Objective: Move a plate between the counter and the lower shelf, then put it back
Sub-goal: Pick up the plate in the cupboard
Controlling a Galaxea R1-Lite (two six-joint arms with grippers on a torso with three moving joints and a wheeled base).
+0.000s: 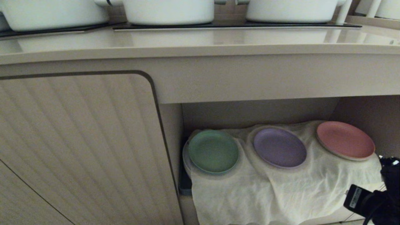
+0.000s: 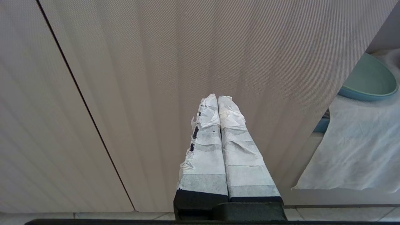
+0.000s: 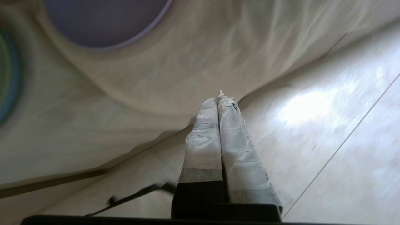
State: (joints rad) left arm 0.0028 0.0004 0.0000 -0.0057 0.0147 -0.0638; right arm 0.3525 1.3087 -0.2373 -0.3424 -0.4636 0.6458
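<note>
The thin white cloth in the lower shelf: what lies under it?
The thin white cloth rises in three round humps, one beneath each plate: matte green plate, pale lilac plate, pink plate. A grey edge shows beside the green one. What forms the humps is covered.

No text, brand, number or sign can be read in any view. The only candidate is a small white rectangular label [image 1: 355, 197] on the black body of the right arm, seen from the head camera; its print is too small and blurred to make out. The white tape wrapping on both grippers' fingers carries no writing.
</note>
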